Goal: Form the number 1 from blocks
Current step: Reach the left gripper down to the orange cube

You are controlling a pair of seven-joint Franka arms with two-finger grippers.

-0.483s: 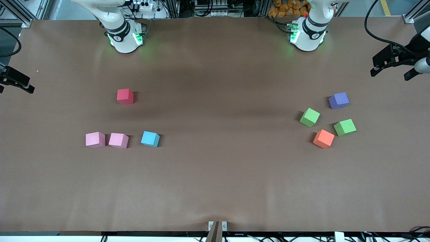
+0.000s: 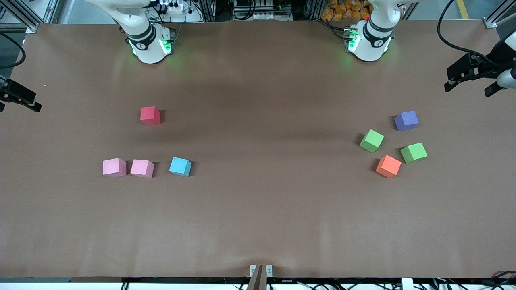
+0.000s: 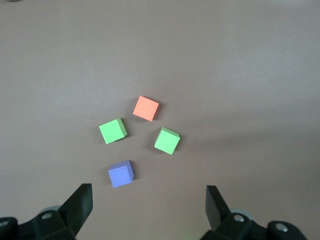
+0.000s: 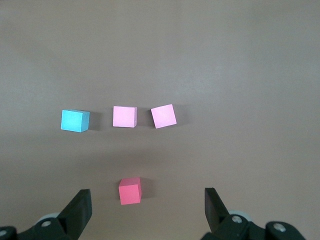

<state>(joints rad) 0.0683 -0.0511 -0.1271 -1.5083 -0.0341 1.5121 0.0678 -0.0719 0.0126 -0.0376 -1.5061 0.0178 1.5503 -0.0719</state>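
Toward the left arm's end lie an orange block [image 2: 388,166], two green blocks [image 2: 371,140] [image 2: 414,152] and a purple cube [image 2: 406,120] in a loose cluster. Toward the right arm's end, two pink blocks [image 2: 114,167] [image 2: 142,168] and a light blue block [image 2: 180,166] sit in a row, with a red cube [image 2: 150,115] farther from the front camera. My left gripper [image 3: 149,207] hangs open and empty high over the table, the purple cube [image 3: 121,174] closest to it. My right gripper [image 4: 148,207] is likewise open and empty, high above the red cube [image 4: 130,191].
My black grippers stick in over the table edge at the right arm's end [image 2: 18,96] and at the left arm's end [image 2: 471,70]. Brown table surface [image 2: 266,169] stretches between the two groups of cubes.
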